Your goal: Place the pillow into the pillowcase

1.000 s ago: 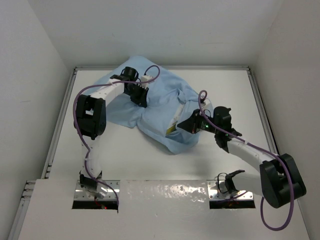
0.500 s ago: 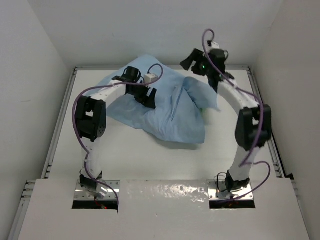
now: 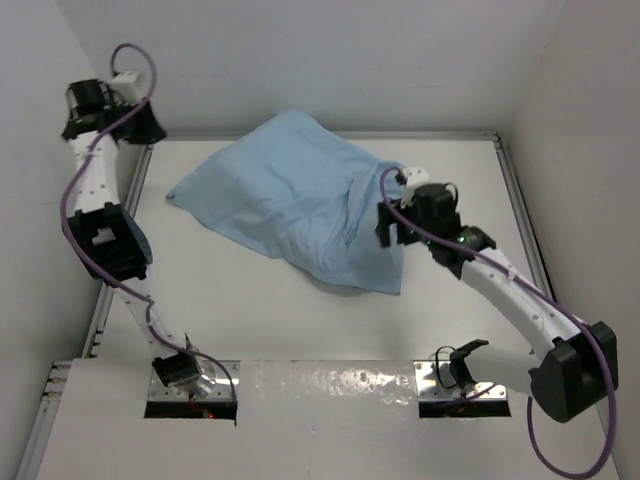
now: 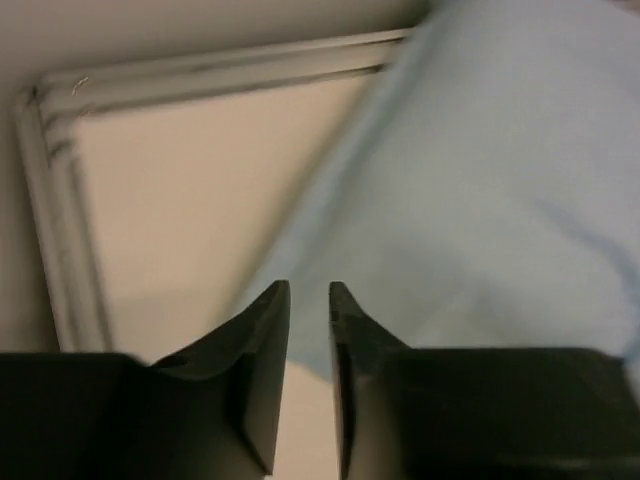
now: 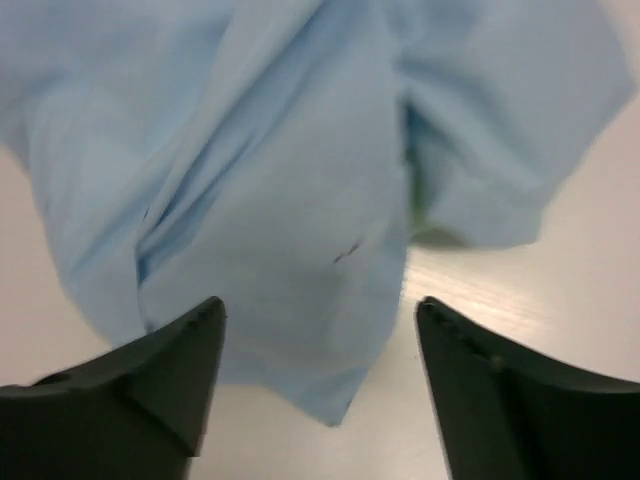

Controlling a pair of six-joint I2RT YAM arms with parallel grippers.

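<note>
The light blue pillowcase [image 3: 290, 200] lies puffed up on the white table, reaching from far centre toward the right. The pillow is hidden but for a bit of green; no white shows. My left gripper [image 3: 148, 128] is raised at the far left corner, well clear of the cloth. In the left wrist view the left gripper [image 4: 309, 290] has its jaws nearly together with nothing between them, and the pillowcase [image 4: 500, 190] lies beyond. My right gripper [image 3: 392, 232] hangs at the cloth's right edge. In the right wrist view it [image 5: 320, 305] stands wide open over the near corner of the pillowcase [image 5: 270, 180], holding nothing.
A raised metal rim [image 4: 55, 220] runs along the table's left and far edges. White walls [image 3: 60, 100] close in the left, back and right sides. Bare tabletop [image 3: 260, 320] lies between the cloth and the arm bases.
The left gripper let go of the cloth and swung up to the far left corner. The right arm came down from the back to the cloth's right edge. The pillowcase now lies spread out.
</note>
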